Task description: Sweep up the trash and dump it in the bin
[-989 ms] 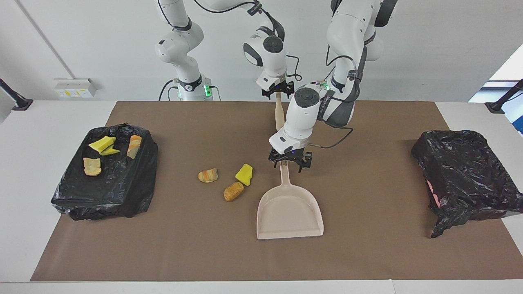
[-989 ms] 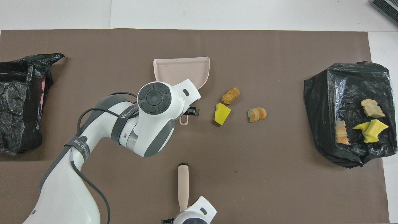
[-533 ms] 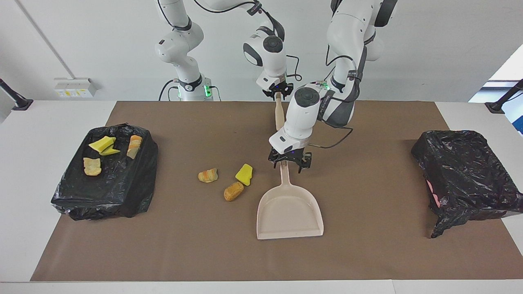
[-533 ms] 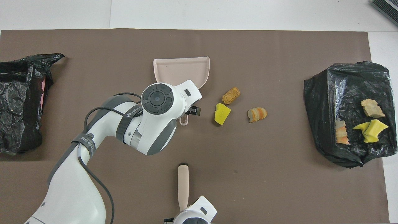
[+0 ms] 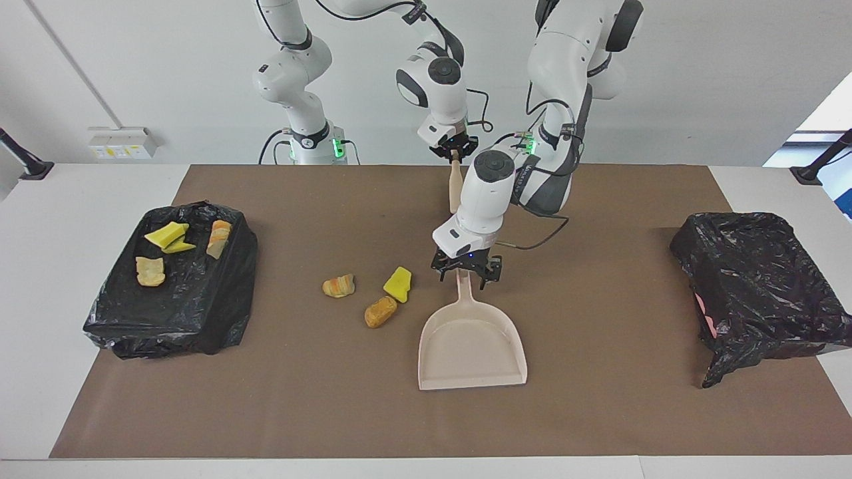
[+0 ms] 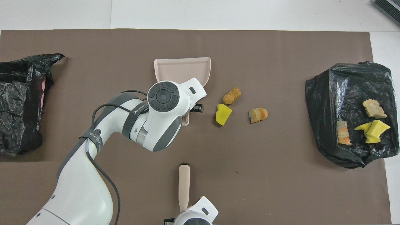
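Observation:
Three pieces of trash lie on the brown mat: a yellow chunk (image 5: 398,284) (image 6: 223,113), a brown lump (image 5: 380,311) (image 6: 232,95) and a striped orange-tan piece (image 5: 339,286) (image 6: 258,115). Beside them lies the beige dustpan (image 5: 471,346) (image 6: 182,70), its handle pointing at the robots. My left gripper (image 5: 465,271) is down at that handle's end. My right gripper (image 5: 454,150) is shut on the top of the beige brush handle (image 5: 453,189) (image 6: 184,186); the left hand hides the handle's lower end. Several more trash pieces (image 5: 166,235) rest on the black-bagged bin (image 5: 173,313) at the right arm's end.
A second black-bagged bin (image 5: 752,279) (image 6: 18,103) stands at the left arm's end of the table. The brown mat (image 5: 599,412) covers most of the tabletop, with white table edge around it.
The right gripper has shut on the brush handle. The left hand has settled lower onto the dustpan handle and shifted a little toward the trash pieces.

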